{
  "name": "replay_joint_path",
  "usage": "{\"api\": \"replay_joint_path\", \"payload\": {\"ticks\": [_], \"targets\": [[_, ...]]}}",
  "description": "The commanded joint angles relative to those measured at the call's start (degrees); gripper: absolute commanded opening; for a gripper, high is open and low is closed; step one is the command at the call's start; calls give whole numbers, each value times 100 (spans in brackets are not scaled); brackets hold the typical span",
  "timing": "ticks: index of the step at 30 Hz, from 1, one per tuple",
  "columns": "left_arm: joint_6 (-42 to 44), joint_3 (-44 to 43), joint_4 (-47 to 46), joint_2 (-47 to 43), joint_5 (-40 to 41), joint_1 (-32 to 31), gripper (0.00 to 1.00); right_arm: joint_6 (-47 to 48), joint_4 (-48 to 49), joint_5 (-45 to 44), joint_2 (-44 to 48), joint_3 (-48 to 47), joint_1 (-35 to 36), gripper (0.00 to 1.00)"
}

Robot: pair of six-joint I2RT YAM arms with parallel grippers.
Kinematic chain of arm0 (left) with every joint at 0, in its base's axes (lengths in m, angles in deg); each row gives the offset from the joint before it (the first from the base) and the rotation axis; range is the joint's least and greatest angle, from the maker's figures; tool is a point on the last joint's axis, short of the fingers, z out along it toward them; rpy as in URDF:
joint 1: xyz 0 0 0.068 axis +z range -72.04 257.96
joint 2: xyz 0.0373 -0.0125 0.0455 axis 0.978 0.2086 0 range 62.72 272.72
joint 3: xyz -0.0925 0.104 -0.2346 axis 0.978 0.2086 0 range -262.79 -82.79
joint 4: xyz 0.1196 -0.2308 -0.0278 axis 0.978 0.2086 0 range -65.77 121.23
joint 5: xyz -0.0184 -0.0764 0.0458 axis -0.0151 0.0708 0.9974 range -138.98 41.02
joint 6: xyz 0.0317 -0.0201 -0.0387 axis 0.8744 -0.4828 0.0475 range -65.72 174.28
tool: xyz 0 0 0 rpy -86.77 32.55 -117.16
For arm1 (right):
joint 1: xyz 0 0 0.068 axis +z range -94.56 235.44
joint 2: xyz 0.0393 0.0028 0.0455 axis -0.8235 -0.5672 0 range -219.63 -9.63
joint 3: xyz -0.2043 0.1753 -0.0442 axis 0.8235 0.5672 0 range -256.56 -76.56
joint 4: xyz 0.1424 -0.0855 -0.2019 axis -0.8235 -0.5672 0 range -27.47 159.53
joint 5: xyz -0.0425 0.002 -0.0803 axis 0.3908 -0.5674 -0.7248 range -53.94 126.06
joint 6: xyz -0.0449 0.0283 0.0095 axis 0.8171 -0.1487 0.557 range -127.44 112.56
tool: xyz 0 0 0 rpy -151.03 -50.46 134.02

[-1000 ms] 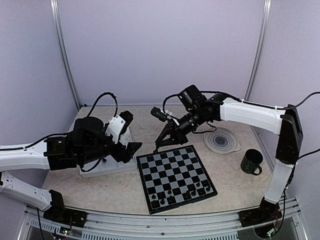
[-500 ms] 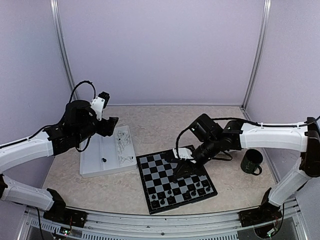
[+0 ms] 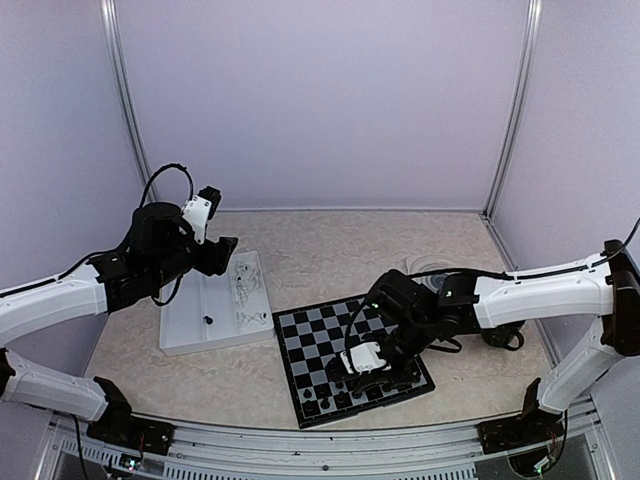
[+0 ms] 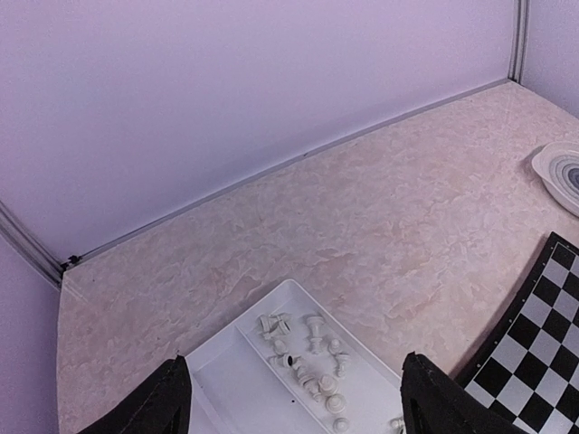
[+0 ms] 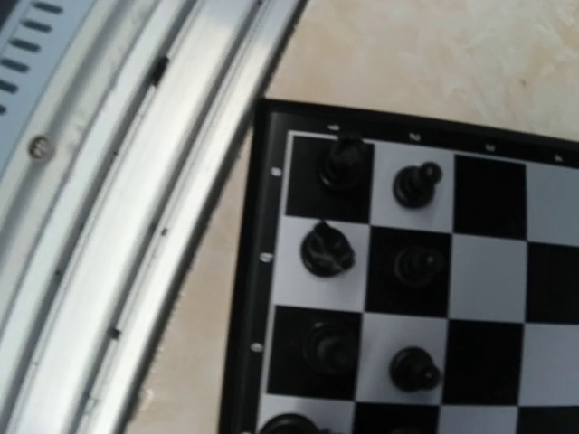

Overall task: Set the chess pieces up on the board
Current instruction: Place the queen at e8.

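Overhead view of a beige marbled worktop (image 3: 330, 245) with lilac walls behind. Near the front edge, slightly turned, a chessboard (image 3: 312, 350) of black and pale grey squares. On it, black chess pieces (image 3: 340, 398) standing in the two rows nearest the arms' bases.

Low over the board's near right part, the right tool (image 3: 372, 372), just above those pieces. Fingers outside its own camera's view but nearly closed; no telling whether anything is pinched. From that wrist camera, a close look down at a board corner: six black pieces on neighbouring squares in two lines along the edge, with a metal rail (image 5: 136, 199) alongside.

To the left of the board, a white compartment tray (image 3: 190, 335). Raised above its far end, the left tool (image 4: 294, 362), fingers (image 4: 163, 402) spread wide. Heaped in the compartment nearest the board, white chess pieces (image 4: 312, 357); in the other compartment, one small black piece (image 3: 208, 320). Beyond the board, a ringed grey plate (image 4: 563, 172).
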State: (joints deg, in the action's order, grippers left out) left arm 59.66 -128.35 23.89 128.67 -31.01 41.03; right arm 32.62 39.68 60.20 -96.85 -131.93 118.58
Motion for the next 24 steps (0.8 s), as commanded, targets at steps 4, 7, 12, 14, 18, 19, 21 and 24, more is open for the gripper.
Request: {"api": "replay_joint_path", "payload": {"ticks": [4,7,12,14,18,19,21,24], "targets": [[14,47,16,-4,-55,11,79,75,226,-388,-229,88,120,7],[2,39,16,-4,-96,4,79,29,252,-443,-305,82,133,7],[4,39,16,-14,-102,1,79,53,205,-397,-347,93,145,7],[1,39,16,-21,-109,1,79,69,191,-401,-366,105,147,8],[6,30,16,-12,-119,-5,79,71,163,-380,-413,90,154,9],[2,30,16,-12,-118,-1,79,66,157,-382,-430,83,155,9],[-4,35,16,-16,-123,-7,79,60,163,-393,-464,72,160,9],[-20,28,16,-9,-151,-7,79,47,172,-417,-520,59,164,10]]}}
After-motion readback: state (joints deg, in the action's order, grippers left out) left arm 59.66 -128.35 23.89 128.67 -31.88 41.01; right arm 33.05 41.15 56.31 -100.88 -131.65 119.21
